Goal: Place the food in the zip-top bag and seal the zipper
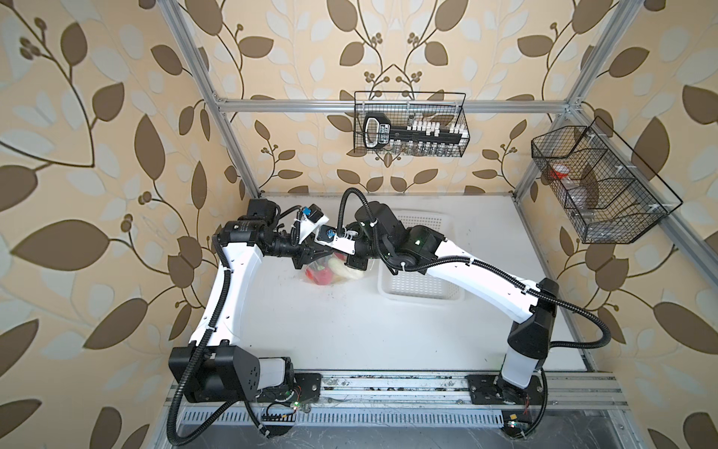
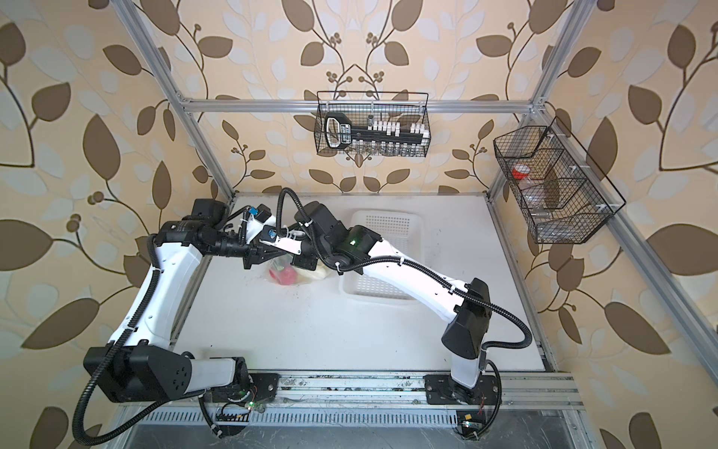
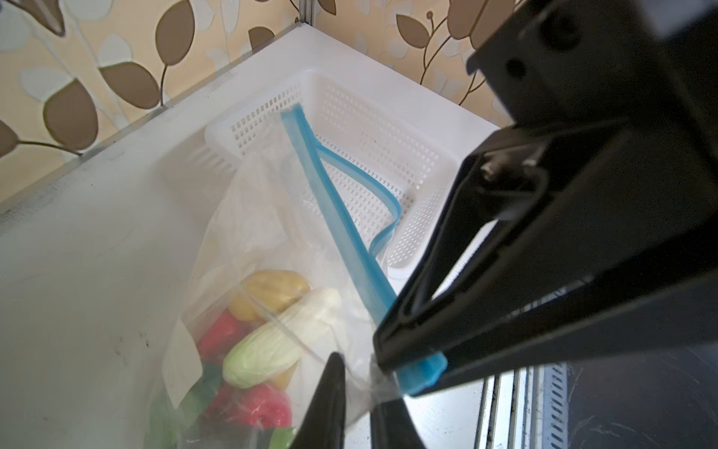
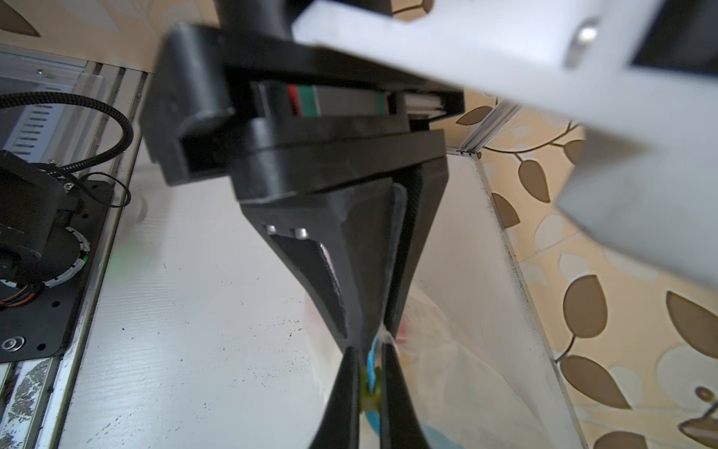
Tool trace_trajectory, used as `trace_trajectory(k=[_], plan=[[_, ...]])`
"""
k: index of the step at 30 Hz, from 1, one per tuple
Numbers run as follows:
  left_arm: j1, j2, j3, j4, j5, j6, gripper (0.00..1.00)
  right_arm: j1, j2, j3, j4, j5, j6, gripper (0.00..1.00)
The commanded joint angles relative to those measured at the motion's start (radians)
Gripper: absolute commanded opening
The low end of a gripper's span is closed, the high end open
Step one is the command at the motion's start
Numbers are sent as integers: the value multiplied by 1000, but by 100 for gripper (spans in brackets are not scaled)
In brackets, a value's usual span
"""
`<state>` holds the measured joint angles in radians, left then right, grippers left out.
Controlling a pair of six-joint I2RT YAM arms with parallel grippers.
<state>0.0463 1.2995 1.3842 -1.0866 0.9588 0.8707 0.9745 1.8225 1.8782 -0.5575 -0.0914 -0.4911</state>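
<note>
Left end effector (image 3: 359,385) and right end effector (image 4: 369,365) clamp zip-top bag (image 3: 248,217).
Right on zipper (image 3: 330,202) end, left just beside; food (image 3: 268,342) inside, white basket (image 3: 373,128) alongside.

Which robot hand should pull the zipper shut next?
The right hand. It pinches the yellow slider on the blue zipper, whose strips gape apart. The left hand only grips the bag corner beside it, so it can probably hold steady.

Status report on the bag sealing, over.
Left gripper shut on zip-top bag near zipper end. Right gripper shut on zipper at yellow slider. Food inside, zipper gaping open. White basket alongside, nothing blocking.
</note>
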Motion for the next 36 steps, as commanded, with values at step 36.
trace_trajectory(k=[36], plan=[[-26,-123,-42,145,-20,-206,0,-1,-21,52,-37,66,-83,35]])
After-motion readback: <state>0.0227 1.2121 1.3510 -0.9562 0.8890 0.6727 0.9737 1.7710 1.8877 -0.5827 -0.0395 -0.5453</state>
